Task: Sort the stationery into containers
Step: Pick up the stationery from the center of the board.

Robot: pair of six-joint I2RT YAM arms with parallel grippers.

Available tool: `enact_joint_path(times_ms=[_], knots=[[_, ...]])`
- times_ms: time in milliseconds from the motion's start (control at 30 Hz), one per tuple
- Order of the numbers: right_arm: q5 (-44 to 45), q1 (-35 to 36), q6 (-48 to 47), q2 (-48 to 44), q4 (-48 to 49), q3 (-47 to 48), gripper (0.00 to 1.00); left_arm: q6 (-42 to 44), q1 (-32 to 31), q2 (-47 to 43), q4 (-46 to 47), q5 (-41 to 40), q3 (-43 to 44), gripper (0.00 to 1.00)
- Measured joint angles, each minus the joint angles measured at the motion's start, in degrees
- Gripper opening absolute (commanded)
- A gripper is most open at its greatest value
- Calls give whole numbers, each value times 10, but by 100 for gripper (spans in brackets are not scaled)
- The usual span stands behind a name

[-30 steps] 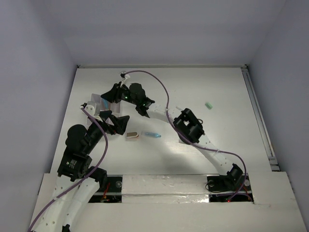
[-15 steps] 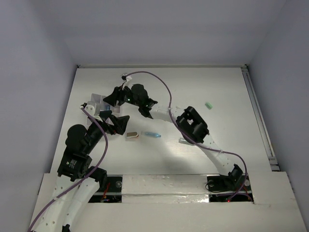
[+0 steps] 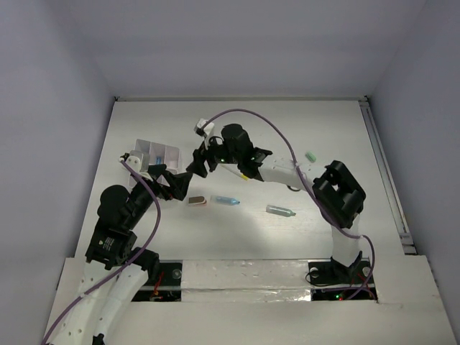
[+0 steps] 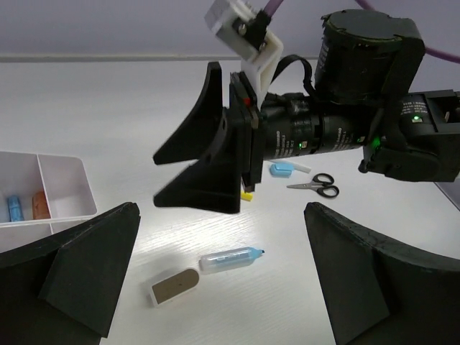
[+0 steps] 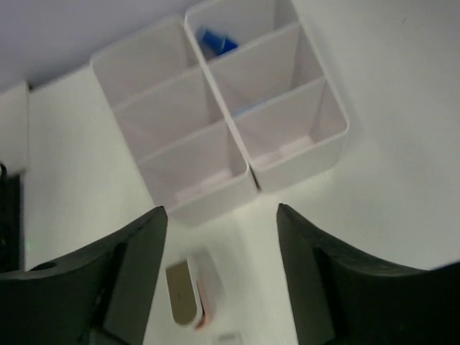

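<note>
Stationery is only partly sorted, as I judge it: most of the work is not yet done.

From the top camera, the white box (image 3: 162, 152) stands at the far left of the table (image 3: 345, 129). Several pieces lie loose on the open surface: a tan-grey block (image 3: 197, 201), a blue capsule (image 3: 226, 200) just beside it, a grey-teal capsule (image 3: 280, 210) further right, and a green piece (image 3: 311, 156) well apart, near the right arm. The left gripper (image 3: 175, 185) and the right gripper (image 3: 200, 164) are both close to the box. The table is white and matt, with a metal rail (image 3: 386, 172) along its right edge. Plain pale lilac walls close it on three sides.

From the left wrist, the fingers of this gripper stand wide apart and hold nothing. The block and the blue capsule lie on the table between them. Beyond the right gripper I see small scissors (image 4: 316, 185), a light blue piece (image 4: 282, 169) and a yellow bit (image 4: 246, 195). One compartment holds a blue item (image 4: 14, 207) and an orange item (image 4: 39, 205).

From the right wrist, its fingers are apart too, with nothing between them, near the front edge of the box. A bright blue thing (image 5: 215, 41) shows in one far compartment. The one next to it shows a bit of light blue. The other compartments look empty, though the walls hide part of their floors.
</note>
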Motion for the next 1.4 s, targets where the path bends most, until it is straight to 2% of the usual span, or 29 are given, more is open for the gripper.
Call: enact_joint_path(times_ms=[100, 233, 333, 533, 833, 1033, 1167, 1200, 1300, 1400], knots=[[-19, -2, -64, -3, -89, 4, 81, 0, 5, 0, 0, -1, 0, 99], [-30, -2, -134, 18, -224, 32, 86, 0, 15, 0, 0, -3, 0, 99], [-40, -2, -164, 43, -288, 64, 87, 0, 22, 0, 0, -3, 0, 99], [-53, 2, -192, 71, -346, 78, 88, 0, 30, 3, 5, -1, 0, 99], [-56, 32, -205, 117, -381, 126, 83, 0, 31, 9, 9, 0, 0, 99], [-53, 44, -207, 137, -393, 133, 72, 0, 31, 9, 12, 0, 0, 99], [-40, 48, -207, 149, -396, 140, 48, 0, 31, 9, 13, 0, 0, 99], [-36, 48, -207, 150, -396, 140, 46, 0, 31, 9, 13, 0, 0, 99], [-19, 50, -203, 151, -392, 139, 32, 0, 31, 9, 14, 1, 0, 99], [-10, 51, -189, 149, -363, 132, 26, 0, 31, 9, 16, 2, 0, 99]])
